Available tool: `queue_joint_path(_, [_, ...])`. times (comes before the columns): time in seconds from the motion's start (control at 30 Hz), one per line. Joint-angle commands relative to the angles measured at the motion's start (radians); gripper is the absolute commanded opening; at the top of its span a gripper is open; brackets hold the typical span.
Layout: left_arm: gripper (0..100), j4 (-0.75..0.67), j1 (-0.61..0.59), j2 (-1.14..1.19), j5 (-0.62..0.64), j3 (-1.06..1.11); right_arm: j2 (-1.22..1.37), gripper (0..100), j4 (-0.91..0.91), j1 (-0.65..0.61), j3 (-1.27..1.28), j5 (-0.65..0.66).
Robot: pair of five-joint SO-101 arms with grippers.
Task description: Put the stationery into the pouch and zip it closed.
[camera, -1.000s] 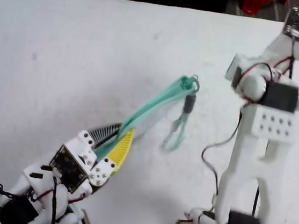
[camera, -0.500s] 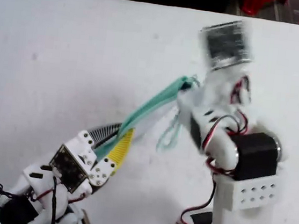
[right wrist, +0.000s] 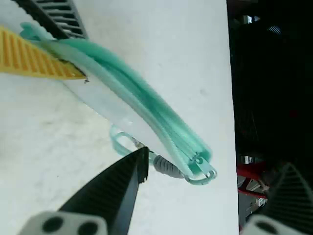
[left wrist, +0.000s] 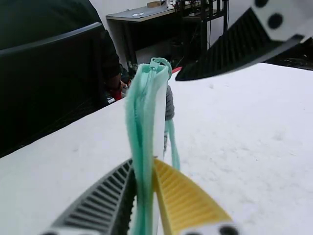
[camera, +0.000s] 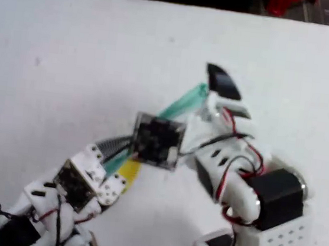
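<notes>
The white table [camera: 73,41] has a matte, slightly scuffed surface. Both arms are bent in over the middle of it.

The pouch [right wrist: 142,103] is a flat, slim sleeve with frosted, soft-looking plastic walls and a ribbed mint-green zip tape along its top edge. It is held up on edge, clear of the tabletop. The left claw [left wrist: 143,164] is pinched tight on the near end, with a ridged grey jaw on one side and a ridged yellow one on the other.

From where I stand the two green tapes look parted all along the run. I'd guess the zipping is yet to start. I cannot tell whether the stationery is inside.

The right claw [right wrist: 215,166] gapes wide with nothing in it. Its black, grooved jaws straddle the far end of the pouch.

At that end sits the small zip slider [right wrist: 200,171]. A stubby grey pull [right wrist: 166,166], rubbery-looking, hangs from it and is just beside one black jaw tip. A thin, glossy green cord loop [right wrist: 120,139] dangles below the pull.
</notes>
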Motion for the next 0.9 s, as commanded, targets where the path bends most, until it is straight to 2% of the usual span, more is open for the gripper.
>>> queue_joint_path(0.0, [2, 0.015, -0.016, 0.012, -0.006, -0.012, -0.008, 36.8, 0.024, -0.021, 0.029, 0.072])
queue_joint_path(0.17, [2, 0.017, -0.016, 0.012, -0.006, -0.012, -0.015, 36.8, 0.021, -0.013, 0.051, 0.064])
queue_joint_path(0.23, [2, 0.017, -0.016, 0.012, -0.006, -0.012, -0.022, 36.8, 0.021, 0.008, 0.025, -0.029])
queue_joint_path(0.33, [2, 0.011, -0.019, 0.012, -0.008, -0.012, -0.028, 31.7, 0.004, 0.007, -0.035, -0.296])
queue_joint_path(0.47, [2, -0.044, -0.048, 0.012, -0.008, 0.04, -0.022, 20.7, -0.091, -0.033, -0.068, -0.835])
queue_joint_path(0.53, [2, -0.081, -0.054, 0.012, -0.008, 0.075, -0.022, 20.3, -0.134, -0.033, -0.069, -1.099])
queue_joint_path(0.6, [2, -0.095, -0.05, 0.012, -0.008, 0.089, -0.013, 24.9, -0.15, -0.042, -0.066, -1.292])
queue_joint_path(0.77, [2, -0.092, -0.047, 0.012, -0.006, 0.089, 0.087, 43.9, -0.153, -0.137, -0.075, -1.504])
queue_joint_path(0.87, [2, -0.092, -0.047, 0.012, -0.006, 0.089, 0.179, 44.2, -0.163, -0.17, -0.117, -1.564])
